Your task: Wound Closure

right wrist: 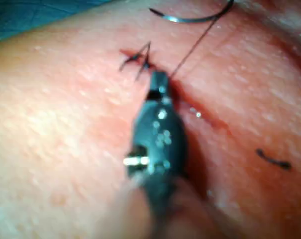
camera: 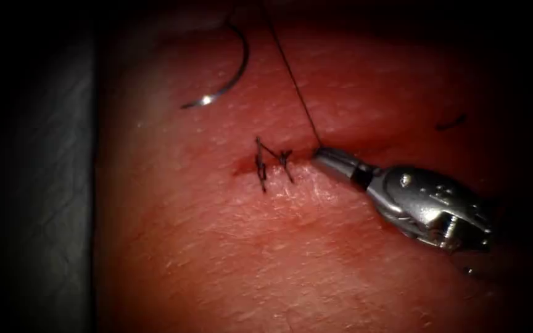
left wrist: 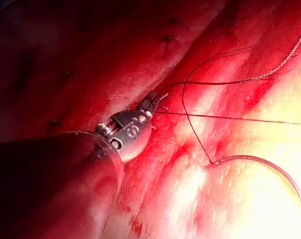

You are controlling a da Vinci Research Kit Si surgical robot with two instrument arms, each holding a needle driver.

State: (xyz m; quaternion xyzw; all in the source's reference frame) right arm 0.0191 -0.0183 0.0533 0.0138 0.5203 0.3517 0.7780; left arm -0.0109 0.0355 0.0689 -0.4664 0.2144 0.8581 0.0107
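Right pincer (camera: 321, 154) closed on thread (camera: 291, 74) beside the knot (camera: 272, 161); needle (camera: 226, 68) free on tissue (camera: 248, 259), eleven o'clock.

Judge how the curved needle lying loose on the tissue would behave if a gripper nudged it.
The needle looks thin, rigid steel, so probably stiff and light. Its glint suggests a slippery surface. Lying free on the tissue with thread attached, it would likely pivot or slide, possibly tugging the thread.

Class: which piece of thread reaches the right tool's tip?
The long thread, running down from above to the right tool. The knot's short ends stop left of it; the scrap lies far right.
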